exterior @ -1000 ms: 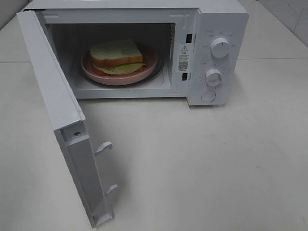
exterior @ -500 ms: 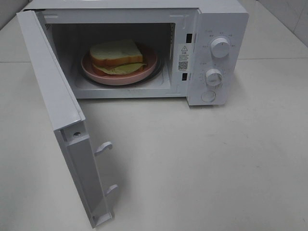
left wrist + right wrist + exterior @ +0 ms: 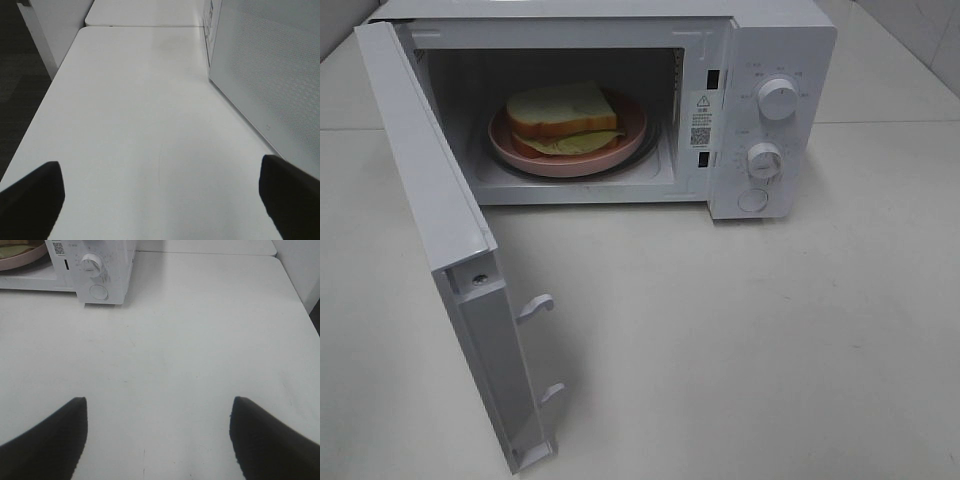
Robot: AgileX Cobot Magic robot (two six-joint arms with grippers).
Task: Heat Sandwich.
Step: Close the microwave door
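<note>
Sandwich [image 3: 563,115]: lies on a pink plate [image 3: 570,162] inside the microwave [image 3: 782,40], at the far side of the table [image 3: 740,340]. Pale bread on top, a yellow layer and a red-orange layer showing at its near edge. It is narrower than the plate and sits toward the plate's left and far part.

Plate: rests flat on the cavity floor, roughly centred.

Door [image 3: 425,190]: swung fully open to the left, reaching toward the near edge. Two latch hooks [image 3: 535,307] project from its free edge.

Control panel: right of the cavity. Upper knob [image 3: 777,98], lower knob [image 3: 764,160], round button [image 3: 753,200] beneath them. A warning label is fixed to the frame between cavity and panel.

Left gripper [image 3: 160,167]: fingers spread wide, nothing between them, nothing touched. It hangs over bare table. A white dotted panel stands close by on one side; whether door or casing cannot be told.

Right gripper [image 3: 158,402]: fingers spread, nothing held. It hangs over bare table, well apart from the microwave, facing the control panel's lower knob and button. The plate's rim shows at the corner of its view.

Neither arm appears in the high view.
</note>
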